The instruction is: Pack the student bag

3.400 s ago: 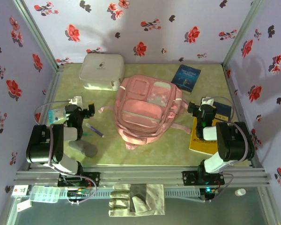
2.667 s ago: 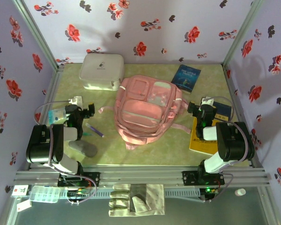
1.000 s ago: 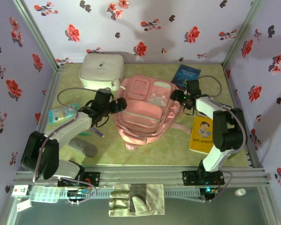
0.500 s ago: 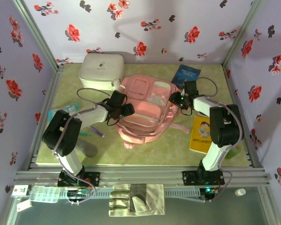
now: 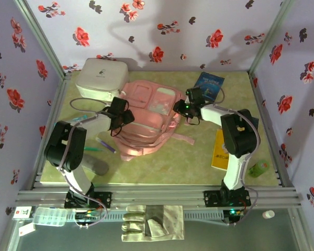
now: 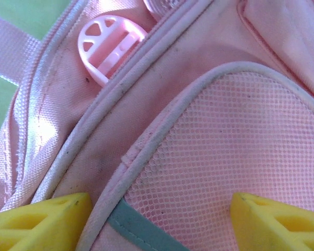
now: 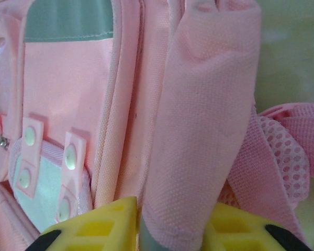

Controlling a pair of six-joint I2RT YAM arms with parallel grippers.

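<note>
The student bag point(image 5: 146, 125), pink with pale front pockets, lies in the middle of the table. My left gripper point(image 5: 123, 116) is on its left side. In the left wrist view the jaws point(image 6: 159, 219) stand wide, and the yellow fingertips point(image 6: 39, 219) press the bag's mesh side pocket point(image 6: 225, 157), which bulges between them. My right gripper point(image 5: 179, 107) is at the bag's upper right edge. Its yellow fingers point(image 7: 94, 227) are closing on a thick fold of pink strap point(image 7: 199, 130) beside the bag's side panel point(image 7: 63, 94).
A white-grey zip case point(image 5: 97, 78) touches the bag's top left corner. A blue book point(image 5: 209, 86) lies at the back right, a yellow book point(image 5: 220, 149) at the right, and a green item point(image 5: 257, 168) near the right edge. A pen point(image 5: 105, 145) and a grey pouch point(image 5: 94, 166) lie front left.
The bag has slid left with both grippers on it, and it pushed the white case left. The right jaws are closing on the strap. The left jaws narrowed, then began to open again.
</note>
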